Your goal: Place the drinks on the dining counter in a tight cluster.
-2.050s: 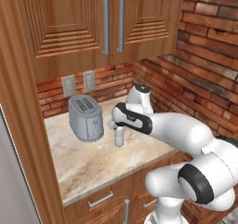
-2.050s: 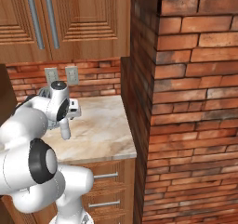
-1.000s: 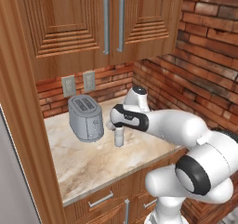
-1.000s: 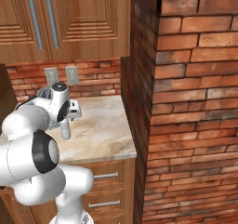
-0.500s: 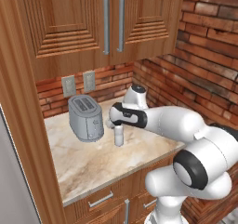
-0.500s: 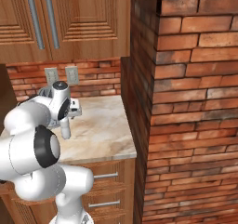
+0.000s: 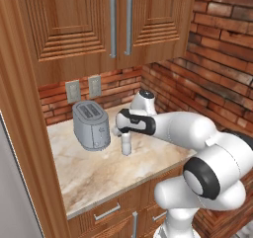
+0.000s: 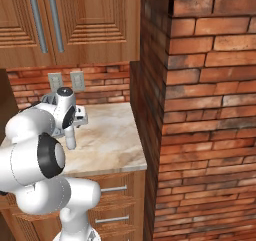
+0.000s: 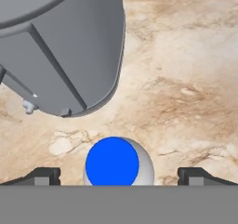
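One of the drinks, a slim white bottle (image 7: pixel 126 145) with a blue cap (image 9: pixel 112 161), stands upright on a small marbled counter (image 7: pixel 94 175). My gripper (image 7: pixel 125 135) hangs straight over it, pointing down, open. In the hand view the cap sits centred between the two dark fingertips (image 9: pixel 44 175), which stand wide apart and clear of it. From the right base view the bottle (image 8: pixel 71 139) shows just below the hand, with the gripper (image 8: pixel 70 130) above it. The dining counter is out of view.
A steel toaster (image 7: pixel 91 126) stands close to the left of the bottle; it looms at the top left in the hand view (image 9: pixel 60 46). Wood wall cabinets (image 7: pixel 113 24) hang overhead. A brick wall (image 8: pixel 200 110) bounds the counter's right side.
The hand has shifted slightly to the left while staying over the bottle, and the elbow has swung a little. The jaws stay wide. The bottle and toaster have not moved.
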